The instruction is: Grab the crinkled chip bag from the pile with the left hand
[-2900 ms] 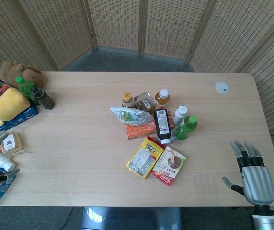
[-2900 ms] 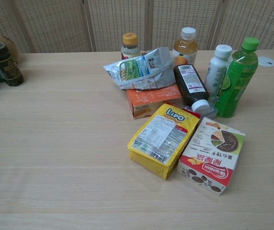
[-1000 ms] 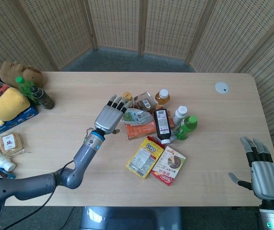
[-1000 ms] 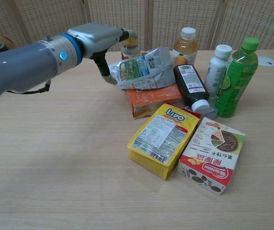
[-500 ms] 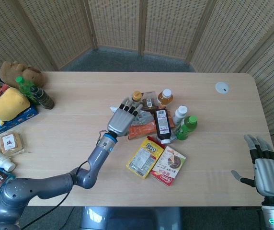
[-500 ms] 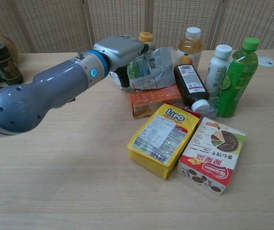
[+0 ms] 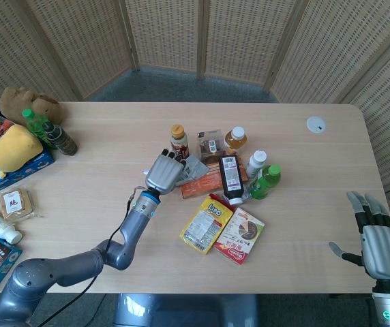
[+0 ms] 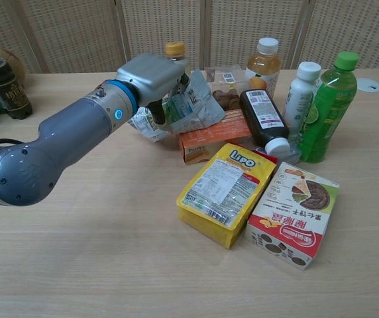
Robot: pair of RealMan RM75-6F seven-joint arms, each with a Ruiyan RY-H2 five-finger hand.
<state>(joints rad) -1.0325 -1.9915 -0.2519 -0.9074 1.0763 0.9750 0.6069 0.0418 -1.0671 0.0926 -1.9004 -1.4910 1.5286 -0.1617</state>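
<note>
The crinkled chip bag (image 8: 191,108) is silver with green print and lies at the left edge of the pile, partly off the orange box (image 8: 206,140). My left hand (image 8: 151,77) grips the bag's left part, fingers curled into the foil. In the head view the left hand (image 7: 163,172) covers most of the bag (image 7: 195,166), so only its right corner shows. My right hand (image 7: 376,240) hangs above the table's front right corner, fingers spread, holding nothing.
Around the bag stand an orange-capped jar (image 8: 173,52), a juice bottle (image 8: 261,61), a white bottle (image 8: 302,90) and a green bottle (image 8: 328,106); a dark bottle (image 8: 264,119) lies flat. A yellow pouch (image 8: 226,192) and red-green box (image 8: 294,213) lie nearer. Toys and bottles (image 7: 28,133) crowd the table's left end.
My left hand has closed its fingers on the chip bag and drawn it a little left, still partly on the orange box. The orange-capped jar has shifted left. The right hand has moved slightly to the right.
</note>
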